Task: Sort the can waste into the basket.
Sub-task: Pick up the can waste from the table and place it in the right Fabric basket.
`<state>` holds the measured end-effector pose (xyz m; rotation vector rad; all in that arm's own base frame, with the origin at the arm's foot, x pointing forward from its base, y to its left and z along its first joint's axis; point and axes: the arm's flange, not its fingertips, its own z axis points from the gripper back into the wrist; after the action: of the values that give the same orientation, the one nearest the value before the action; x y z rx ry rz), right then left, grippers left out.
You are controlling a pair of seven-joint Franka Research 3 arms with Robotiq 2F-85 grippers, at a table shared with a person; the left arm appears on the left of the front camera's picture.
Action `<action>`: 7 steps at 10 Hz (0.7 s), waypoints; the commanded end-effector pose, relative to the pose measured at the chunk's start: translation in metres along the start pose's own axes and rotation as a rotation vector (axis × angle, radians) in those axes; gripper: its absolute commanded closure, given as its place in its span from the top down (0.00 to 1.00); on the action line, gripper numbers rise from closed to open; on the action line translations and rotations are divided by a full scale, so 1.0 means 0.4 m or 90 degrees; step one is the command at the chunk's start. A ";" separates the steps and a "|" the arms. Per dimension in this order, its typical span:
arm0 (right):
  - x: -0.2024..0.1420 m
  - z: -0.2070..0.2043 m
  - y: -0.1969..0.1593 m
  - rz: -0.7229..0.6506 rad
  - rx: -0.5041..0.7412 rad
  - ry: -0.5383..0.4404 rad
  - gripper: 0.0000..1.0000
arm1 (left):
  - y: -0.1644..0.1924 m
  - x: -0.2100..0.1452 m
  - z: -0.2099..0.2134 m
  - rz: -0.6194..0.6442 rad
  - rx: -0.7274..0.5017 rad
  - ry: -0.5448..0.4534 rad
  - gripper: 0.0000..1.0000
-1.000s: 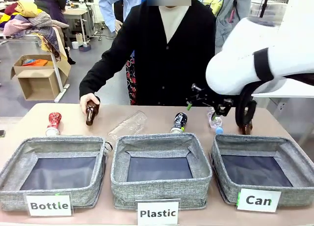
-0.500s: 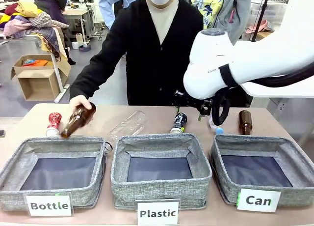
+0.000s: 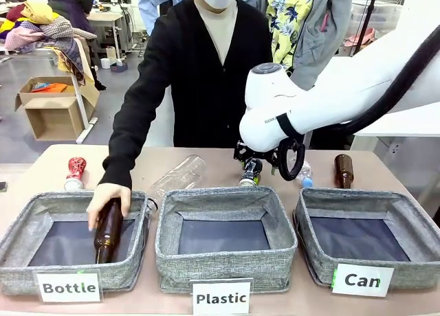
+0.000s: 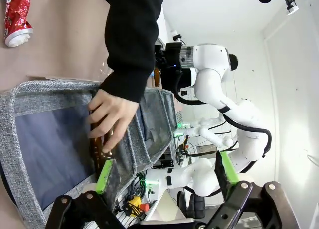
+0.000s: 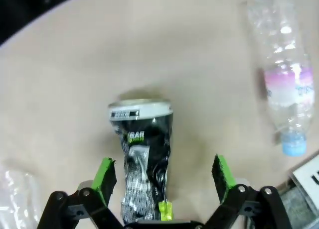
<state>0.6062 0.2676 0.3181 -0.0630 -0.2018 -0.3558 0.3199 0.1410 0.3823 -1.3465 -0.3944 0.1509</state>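
The black crushed can (image 5: pixel 144 154) lies on the table, silver top away from me, between the spread fingers of my open right gripper (image 5: pixel 164 176), and the green pads stand clear of its sides. In the front view my right arm reaches to the table's middle, over this black can (image 3: pixel 251 170). The red crushed can (image 3: pixel 74 172) lies at the far left, also the red can (image 4: pixel 15 15) in the left wrist view. The grey "Can" basket (image 3: pixel 412 216) sits front right. My left gripper (image 4: pixel 166 171) hangs open with nothing in it.
A person's hand (image 3: pixel 103 196) lowers a brown bottle (image 3: pixel 108 233) into the "Bottle" bin (image 3: pixel 20 223). The "Plastic" bin (image 3: pixel 165 227) stands in the middle. A clear bottle (image 3: pixel 179 175), a small plastic bottle (image 5: pixel 284 89) and another brown bottle (image 3: pixel 343 170) lie behind the bins.
My right arm has swung left from the table's right end to the black can. The person has carried the brown bottle from the table into the "Bottle" bin.
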 end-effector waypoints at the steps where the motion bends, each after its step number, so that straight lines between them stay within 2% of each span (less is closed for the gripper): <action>1: 0.016 -0.026 0.022 -0.017 -0.020 -0.018 1.00 | -0.001 -0.004 0.004 -0.013 -0.005 0.005 1.00; 3: 0.023 -0.044 0.018 -0.020 -0.017 -0.013 1.00 | -0.001 -0.004 0.004 -0.013 -0.005 0.005 1.00; 4: 0.021 -0.049 0.016 -0.019 -0.020 -0.007 0.40 | -0.001 -0.004 0.004 -0.013 -0.005 0.005 1.00; 5: 0.022 -0.050 0.015 -0.020 -0.020 -0.003 0.40 | -0.001 -0.004 0.004 -0.013 -0.005 0.005 1.00; 6: 0.021 -0.051 0.013 -0.022 -0.025 0.002 0.00 | 0.000 0.000 0.000 0.000 0.000 0.000 1.00; 7: 0.022 -0.052 0.012 -0.022 -0.023 0.004 0.36 | 0.000 0.005 0.013 0.021 -0.041 0.017 1.00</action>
<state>0.6156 0.2647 0.2980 -0.0841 -0.1890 -0.3659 0.3194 0.1401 0.3823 -1.3634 -0.3837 0.1478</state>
